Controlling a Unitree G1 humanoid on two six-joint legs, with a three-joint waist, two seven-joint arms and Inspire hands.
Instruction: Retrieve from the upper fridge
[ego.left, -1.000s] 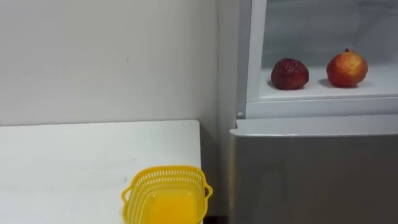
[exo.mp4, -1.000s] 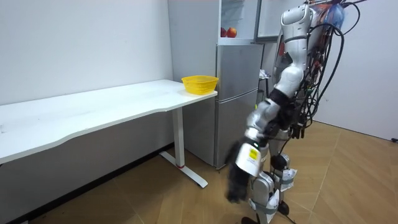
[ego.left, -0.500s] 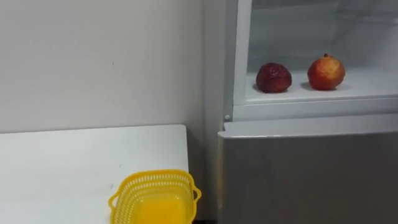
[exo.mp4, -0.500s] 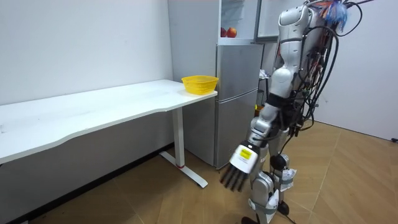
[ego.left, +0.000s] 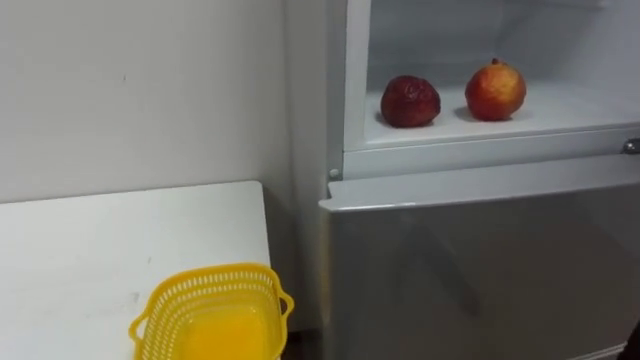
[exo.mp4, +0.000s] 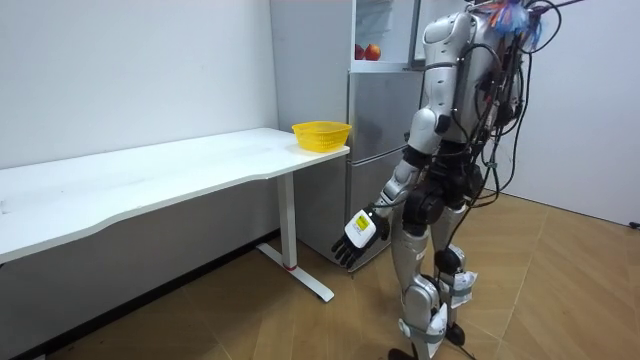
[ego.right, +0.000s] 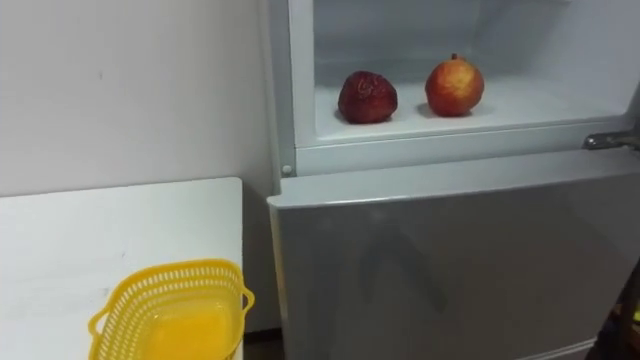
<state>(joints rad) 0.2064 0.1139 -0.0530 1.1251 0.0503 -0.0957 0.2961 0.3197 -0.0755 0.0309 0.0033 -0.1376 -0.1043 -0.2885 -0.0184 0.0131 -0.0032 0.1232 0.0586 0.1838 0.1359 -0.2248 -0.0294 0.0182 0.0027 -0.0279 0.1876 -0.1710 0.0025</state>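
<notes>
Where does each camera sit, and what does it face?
Left eye view: on the robot's head, facing the open upper fridge compartment, a dark red fruit and an orange-red fruit on its shelf; yellow basket on the white table lower left.
Right eye view: beside it on the head, same scene from slightly to the right.
Room view: off in the room, sees the robot from the shoulders down, standing before the fridge, left hand hanging low, open.
Shared: fridge, fruits, basket.

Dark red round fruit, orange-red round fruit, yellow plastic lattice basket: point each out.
Dark red round fruit (ego.left: 410, 101): left eye view, middle of its front.
Orange-red round fruit (ego.left: 496, 90): left eye view, middle of its front.
Yellow plastic lattice basket (ego.left: 212, 287): left eye view, its far wall.
</notes>
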